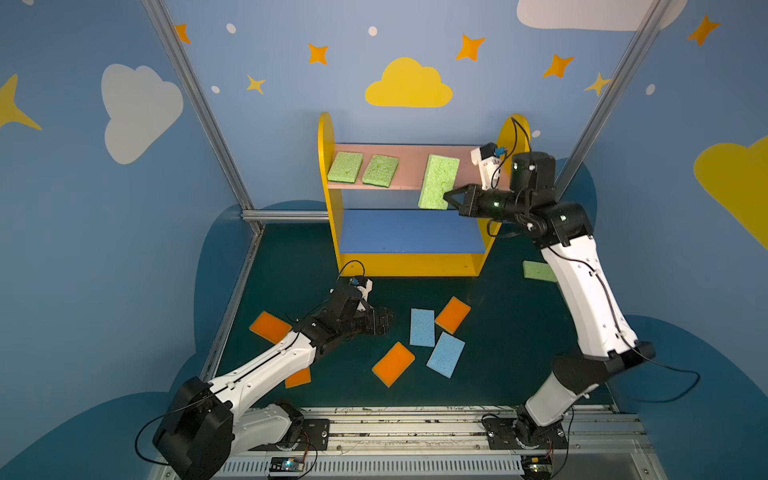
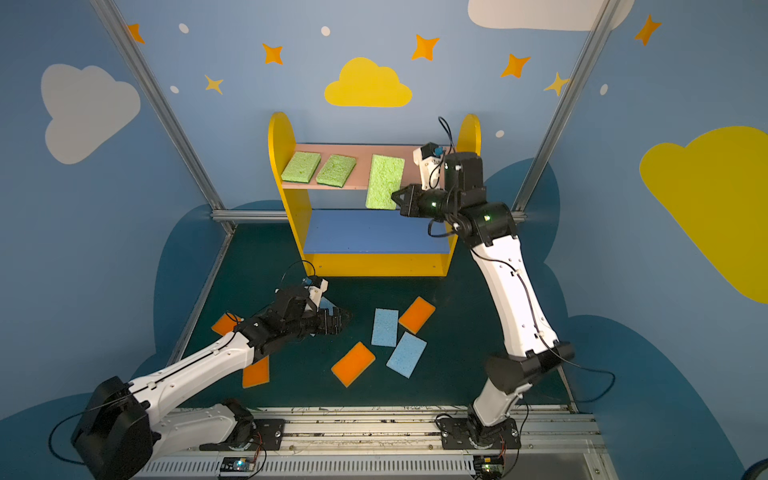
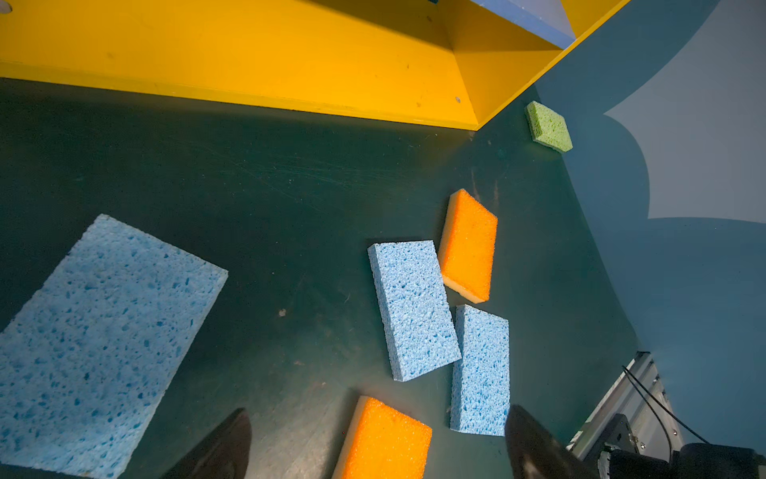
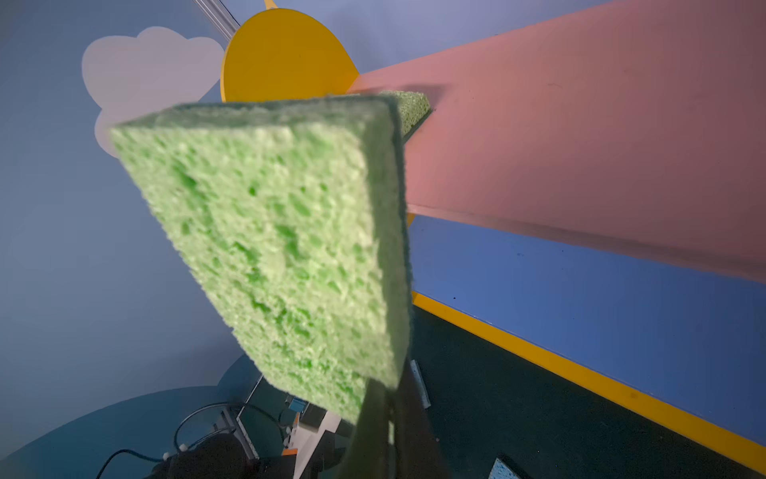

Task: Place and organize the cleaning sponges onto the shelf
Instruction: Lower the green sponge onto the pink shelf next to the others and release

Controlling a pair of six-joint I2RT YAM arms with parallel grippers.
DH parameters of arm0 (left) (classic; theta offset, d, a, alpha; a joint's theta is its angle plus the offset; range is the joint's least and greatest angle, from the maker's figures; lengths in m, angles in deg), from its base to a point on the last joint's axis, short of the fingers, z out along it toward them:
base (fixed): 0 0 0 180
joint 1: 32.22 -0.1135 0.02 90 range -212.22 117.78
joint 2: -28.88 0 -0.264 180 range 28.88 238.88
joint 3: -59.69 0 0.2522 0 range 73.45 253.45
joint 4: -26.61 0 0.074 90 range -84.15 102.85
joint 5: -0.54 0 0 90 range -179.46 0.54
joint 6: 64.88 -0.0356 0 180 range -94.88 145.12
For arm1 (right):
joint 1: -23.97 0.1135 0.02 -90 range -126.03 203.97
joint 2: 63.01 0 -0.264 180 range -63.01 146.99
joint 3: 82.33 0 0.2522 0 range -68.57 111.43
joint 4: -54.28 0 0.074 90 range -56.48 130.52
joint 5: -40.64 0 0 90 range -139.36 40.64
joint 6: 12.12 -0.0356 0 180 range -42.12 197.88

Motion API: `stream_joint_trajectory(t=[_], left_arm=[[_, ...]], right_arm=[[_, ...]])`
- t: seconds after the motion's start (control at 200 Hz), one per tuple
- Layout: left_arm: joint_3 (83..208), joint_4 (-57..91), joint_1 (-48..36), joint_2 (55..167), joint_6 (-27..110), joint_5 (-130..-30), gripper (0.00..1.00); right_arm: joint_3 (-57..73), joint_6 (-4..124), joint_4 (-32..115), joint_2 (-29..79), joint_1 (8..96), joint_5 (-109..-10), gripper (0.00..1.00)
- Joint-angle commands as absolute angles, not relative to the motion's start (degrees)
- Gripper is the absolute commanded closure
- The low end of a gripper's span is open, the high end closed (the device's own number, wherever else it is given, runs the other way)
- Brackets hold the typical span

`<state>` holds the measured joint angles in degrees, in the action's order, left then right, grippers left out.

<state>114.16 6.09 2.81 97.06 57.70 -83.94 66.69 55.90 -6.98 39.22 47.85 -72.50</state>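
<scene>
Two light green porous rectangular sponges (image 1: 345, 167) lie flat at the left end of the pink top board (image 1: 411, 160) of the small yellow-sided shelf (image 1: 326, 166). Third green sponge (image 1: 438, 181) stands on end over that board's front edge, right half, pinched at its lower corner by right gripper (image 1: 449, 198). Left gripper (image 1: 390, 321) has its jaws spread, empty, low over dark green floor (image 1: 291, 266) beside a light blue sponge (image 3: 95, 344). Fourth green sponge (image 1: 538, 271) lies on floor off shelf's right front corner.

Risks: corner-only pinch lets soft sponge swing. Released this far forward, it likely tips off onto blue board (image 1: 407, 230). Wrist sits close to right side panel (image 1: 505, 135) and may knock it.
</scene>
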Motion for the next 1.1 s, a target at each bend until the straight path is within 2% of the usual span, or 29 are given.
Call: stream_joint_trajectory(t=[0.0,0.12,0.285,0.636,0.746,0.896,1.096], left_arm=[[113.88,7.26,2.5,97.96,57.28,-84.19,0.05],[114.06,7.8,2.51,99.29,57.11,-84.1,0.05],[114.19,9.03,2.49,101.61,57.21,-83.27,0.05],[114.94,9.69,2.42,104.86,57.29,-81.17,0.05],[114.94,9.86,2.43,104.97,57.42,-81.03,0.05],[114.85,9.69,2.48,104.88,57.37,-81.09,0.05],[114.85,9.51,2.38,104.65,57.38,-81.24,0.05]], right_arm=[[79.99,56.38,-15.59,47.37,48.31,-72.28,1.0],[90.29,54.96,-16.05,54.96,48.06,-73.33,1.0],[86.91,52.89,-8.79,56.82,47.7,-74.94,1.0],[87.04,50.98,-4.37,60.33,46.74,-75.67,1.0],[86.91,50.37,-3.13,60.95,46.4,-76.75,0.9],[86.63,50.17,-1.87,61.36,46.53,-77.75,0.66],[85.0,50.26,-0.6,60.84,46.55,-77.86,0.57]])
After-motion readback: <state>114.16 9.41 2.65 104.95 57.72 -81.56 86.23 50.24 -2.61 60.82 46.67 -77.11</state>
